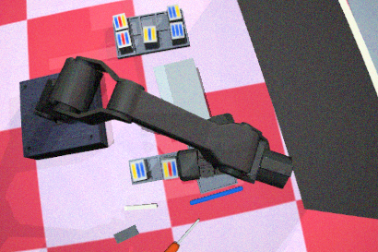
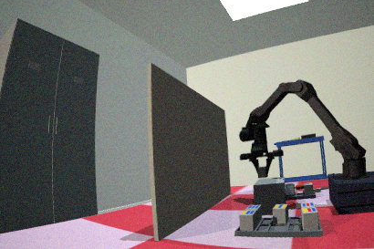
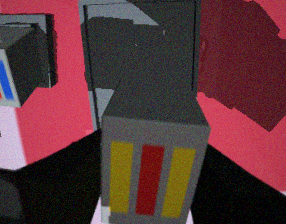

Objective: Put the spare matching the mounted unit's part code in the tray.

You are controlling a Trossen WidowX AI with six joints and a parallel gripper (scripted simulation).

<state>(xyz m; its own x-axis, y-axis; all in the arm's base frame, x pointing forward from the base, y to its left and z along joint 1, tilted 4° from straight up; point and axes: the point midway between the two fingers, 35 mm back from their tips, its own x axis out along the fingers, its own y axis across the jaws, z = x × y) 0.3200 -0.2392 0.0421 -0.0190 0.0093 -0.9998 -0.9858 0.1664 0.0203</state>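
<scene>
My gripper (image 2: 262, 174) (image 3: 149, 137) is shut on a grey block with yellow, red and yellow stripes (image 3: 152, 180). The block is upright in the wrist view, over or close beside the grey tray (image 1: 218, 186) (image 3: 105, 102); its height above the tray is unclear. In the top view the arm hides the held block and much of the tray. A two-place holder (image 1: 155, 169) beside the tray bears a yellow-blue-blue block (image 1: 138, 170) and a yellow-red-blue block (image 1: 170, 169) (image 3: 3, 80). I cannot tell which thing is the mounted unit, and no code on a back is readable.
A grey box (image 1: 182, 83) (image 2: 269, 193) stands between the holder and a rack (image 1: 152, 52) (image 2: 278, 233) with several striped blocks. A blue rod (image 1: 217, 196), a white strip (image 1: 141, 207) and a screwdriver (image 1: 172, 246) lie near the tray. A tall dark panel (image 1: 295, 83) (image 2: 187, 155) stands to one side.
</scene>
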